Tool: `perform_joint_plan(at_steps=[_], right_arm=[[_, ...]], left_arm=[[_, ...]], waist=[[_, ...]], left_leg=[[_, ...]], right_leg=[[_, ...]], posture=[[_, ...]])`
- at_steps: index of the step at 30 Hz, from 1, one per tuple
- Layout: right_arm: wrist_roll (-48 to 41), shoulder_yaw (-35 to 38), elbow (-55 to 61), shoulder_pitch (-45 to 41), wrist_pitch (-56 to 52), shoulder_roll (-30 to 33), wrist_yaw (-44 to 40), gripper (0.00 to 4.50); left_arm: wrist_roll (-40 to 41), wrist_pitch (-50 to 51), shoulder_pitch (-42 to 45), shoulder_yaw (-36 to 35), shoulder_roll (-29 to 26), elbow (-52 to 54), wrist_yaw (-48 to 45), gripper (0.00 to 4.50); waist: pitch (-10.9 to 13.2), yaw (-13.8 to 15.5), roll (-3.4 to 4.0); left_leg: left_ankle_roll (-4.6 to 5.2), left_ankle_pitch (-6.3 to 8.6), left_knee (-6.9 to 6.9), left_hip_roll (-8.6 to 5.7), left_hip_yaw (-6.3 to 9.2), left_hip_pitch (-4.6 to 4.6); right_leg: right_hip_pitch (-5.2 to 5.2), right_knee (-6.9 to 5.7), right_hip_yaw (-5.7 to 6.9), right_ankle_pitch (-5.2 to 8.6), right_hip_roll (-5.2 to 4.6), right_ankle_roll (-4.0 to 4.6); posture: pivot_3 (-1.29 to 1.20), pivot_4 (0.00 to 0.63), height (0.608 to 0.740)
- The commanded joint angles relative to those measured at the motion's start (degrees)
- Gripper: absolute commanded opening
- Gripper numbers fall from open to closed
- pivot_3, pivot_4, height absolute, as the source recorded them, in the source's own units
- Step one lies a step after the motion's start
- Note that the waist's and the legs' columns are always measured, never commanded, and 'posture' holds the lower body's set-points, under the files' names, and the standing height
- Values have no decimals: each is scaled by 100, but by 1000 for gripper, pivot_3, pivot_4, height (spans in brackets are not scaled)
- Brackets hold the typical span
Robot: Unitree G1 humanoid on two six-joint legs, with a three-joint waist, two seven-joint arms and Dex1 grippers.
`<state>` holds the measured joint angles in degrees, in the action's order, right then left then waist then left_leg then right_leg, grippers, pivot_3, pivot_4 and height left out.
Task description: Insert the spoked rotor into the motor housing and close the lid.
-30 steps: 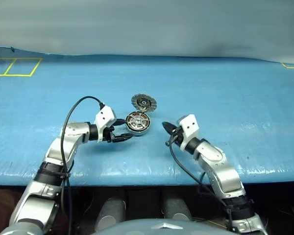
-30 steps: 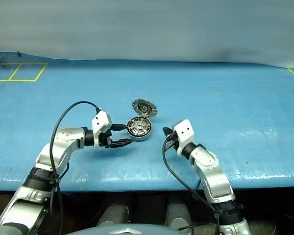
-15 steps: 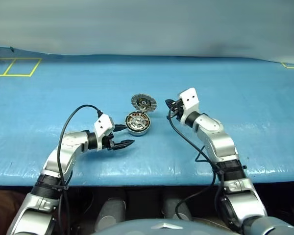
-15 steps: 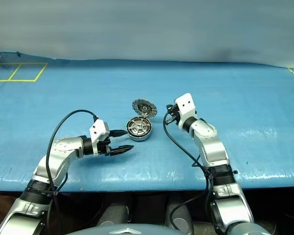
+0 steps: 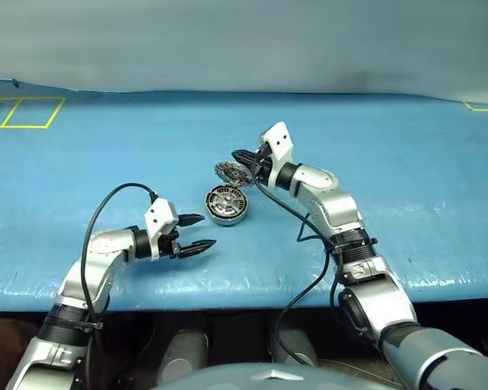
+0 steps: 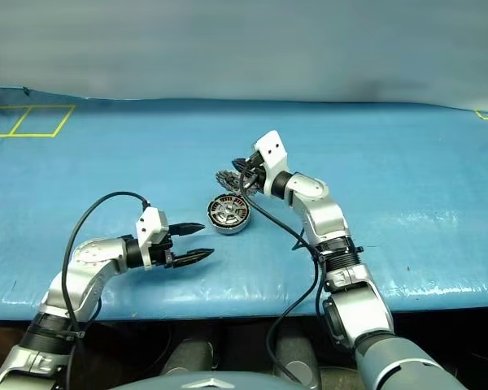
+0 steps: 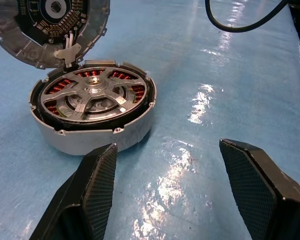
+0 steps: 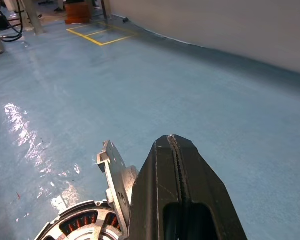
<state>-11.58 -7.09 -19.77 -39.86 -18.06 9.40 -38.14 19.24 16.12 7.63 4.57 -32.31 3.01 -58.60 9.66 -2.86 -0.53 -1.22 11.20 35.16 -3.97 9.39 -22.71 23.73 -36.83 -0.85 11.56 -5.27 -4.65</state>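
Hovering clenched right pincer (image 5: 237, 155) just behind upright lid (image 5: 226, 171); released left pincer (image 5: 197, 231) near motor housing (image 5: 228, 204).

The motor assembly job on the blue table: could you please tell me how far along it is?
Done: the spoked rotor already sits inside the motor housing, copper windings showing between its spokes. In hand: the shut right hand is up against the lid, which stands raised and open behind the housing; the open left hand is clear of the housing, holding nothing. Left: folding the lid down shut.
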Motion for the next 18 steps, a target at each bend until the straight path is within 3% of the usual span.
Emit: perform_joint_plan(at_steps=[1,9,18], right_arm=[[-148,4,417,161,-98,-25,-144,0],[-138,-385,1293,1044,-606,15,-231,0],[60,-658,1221,1651,-692,-347,164,0]], left_arm=[[168,93,-56,-198,-102,291,12,3532],[306,253,-112,-284,-113,365,25,3532],[305,276,-55,-270,-94,342,55,3532]], waist=[[0,-3,0],[0,-10,1],[-1,-18,2]], left_leg=[[0,0,0,0,0,0],[0,0,-3,2,1,0],[-1,0,-1,4,0,5]], right_leg=[[0,0,0,0,0,0],[3,-1,0,1,1,1],[0,-4,0,4,3,5]], posture=[[0,150,740],[0,150,740],[0,150,740]])
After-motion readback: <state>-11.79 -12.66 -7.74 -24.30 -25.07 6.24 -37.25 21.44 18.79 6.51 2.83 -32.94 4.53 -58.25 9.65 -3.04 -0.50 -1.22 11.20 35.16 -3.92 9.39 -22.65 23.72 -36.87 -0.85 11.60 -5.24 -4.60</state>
